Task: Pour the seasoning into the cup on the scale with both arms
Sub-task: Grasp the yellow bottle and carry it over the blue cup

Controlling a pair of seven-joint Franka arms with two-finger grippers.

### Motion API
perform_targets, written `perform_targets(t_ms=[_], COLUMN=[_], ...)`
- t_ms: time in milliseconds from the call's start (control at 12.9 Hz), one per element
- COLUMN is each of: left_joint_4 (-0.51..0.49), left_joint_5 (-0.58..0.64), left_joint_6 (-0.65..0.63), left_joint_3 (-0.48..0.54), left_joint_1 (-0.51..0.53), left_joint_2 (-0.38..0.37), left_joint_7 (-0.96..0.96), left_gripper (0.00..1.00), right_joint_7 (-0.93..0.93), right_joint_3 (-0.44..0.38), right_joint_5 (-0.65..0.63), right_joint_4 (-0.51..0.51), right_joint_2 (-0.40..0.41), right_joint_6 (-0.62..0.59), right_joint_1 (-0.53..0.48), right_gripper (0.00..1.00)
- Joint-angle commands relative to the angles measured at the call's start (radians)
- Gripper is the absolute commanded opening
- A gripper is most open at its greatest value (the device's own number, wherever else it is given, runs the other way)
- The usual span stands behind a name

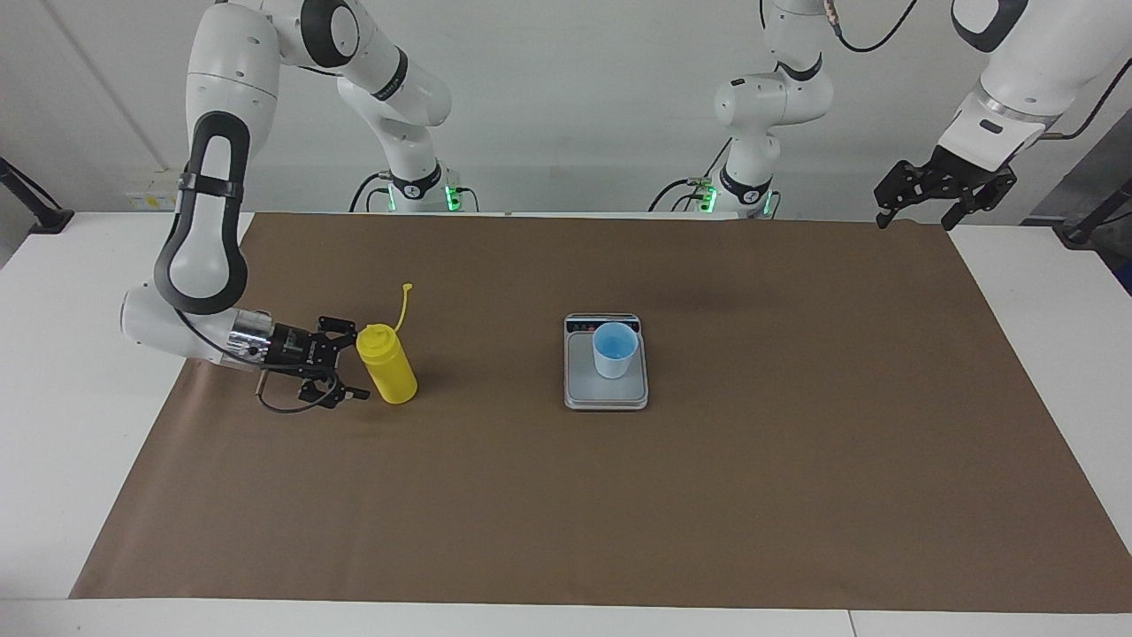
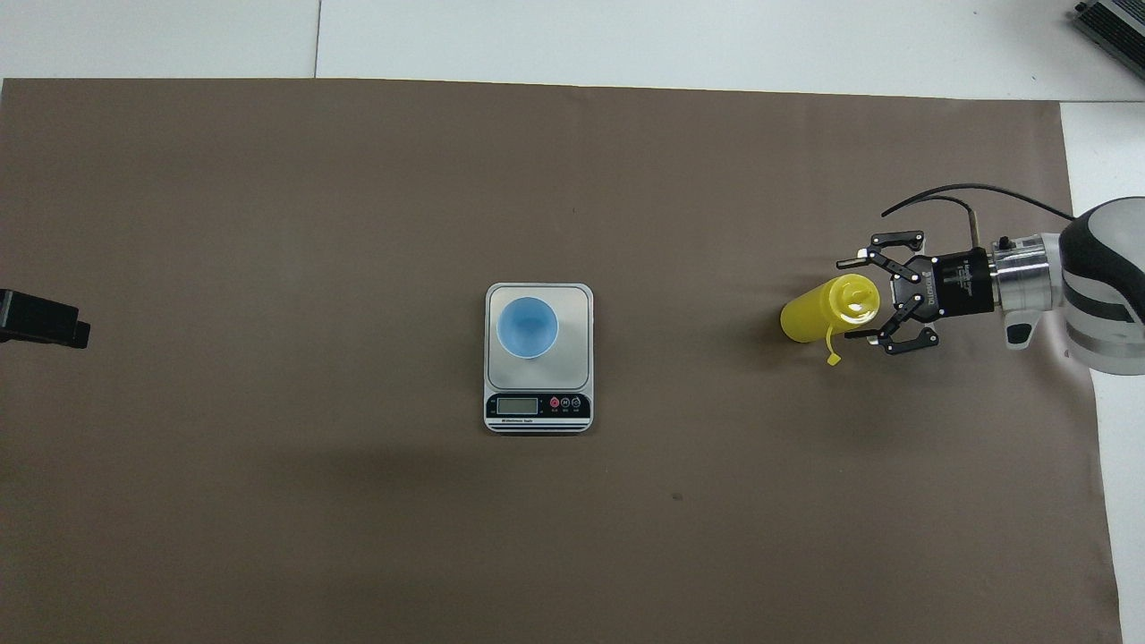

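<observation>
The seasoning, a yellow squeeze bottle (image 1: 387, 364) (image 2: 818, 315), stands upright toward the right arm's end of the table, its cap strap sticking up. My right gripper (image 1: 357, 361) (image 2: 857, 300) slants downward, low beside it, open. Its fingertips reach just around the bottle's side without closing on it. The light blue cup (image 1: 614, 349) (image 2: 527, 327) stands on the scale (image 1: 584, 389) (image 2: 537, 407) mid-table. My left gripper (image 1: 915, 217) (image 2: 45, 319) waits open, raised over the brown mat's edge at the left arm's end.
A brown mat (image 1: 707, 495) covers most of the white table (image 1: 1044, 292). The scale's dark display strip (image 2: 537, 407) is on its edge nearest the robots. A black cable (image 1: 283, 402) loops from the right wrist.
</observation>
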Motion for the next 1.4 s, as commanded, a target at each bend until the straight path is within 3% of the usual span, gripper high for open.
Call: perform_targets(t_ms=[0,155,233,621,931,1087,1319], left_joint_4=[-0.027,-0.029,-0.029,-0.029,-0.029,-0.029,-0.029], left_joint_5=[-0.007,-0.007,-0.007,-0.007,-0.007,-0.007,-0.007], left_joint_6=[-0.005,0.003,0.000,0.001,0.000,0.001,0.001], left_joint_3=[-0.004,-0.004,-0.004,-0.004,-0.004,-0.004,-0.004], left_joint_1=[0.008,0.008,0.008,0.008,0.008,0.008,0.008], left_joint_2=[-0.031,-0.031,-0.031,-0.031,-0.031,-0.031,-0.031], left_joint_7=[-0.005,-0.005,-0.005,-0.005,-0.007,-0.007,-0.005], left_gripper=[1.00,1.00,1.00,1.00,1.00,1.00,1.00], right_joint_7=[-0.035,-0.034,-0.035,-0.026,0.087,0.229,0.395], right_joint_3=[0.004,0.008,0.011,0.013,0.008,0.011,0.011], right_joint_5=[0.042,0.043,0.068,0.094,0.079,0.002,-0.171], right_joint_4=[-0.047,-0.042,-0.033,-0.028,-0.019,-0.006,0.044], right_joint_2=[-0.032,-0.032,-0.034,-0.049,-0.132,-0.181,-0.183], right_joint_6=[0.014,0.002,-0.039,-0.028,0.033,0.109,0.202], right_joint_1=[-0.004,-0.003,-0.010,-0.001,0.104,0.187,0.319], right_gripper=[1.00,0.97,0.01,0.00,0.00,0.00,0.00])
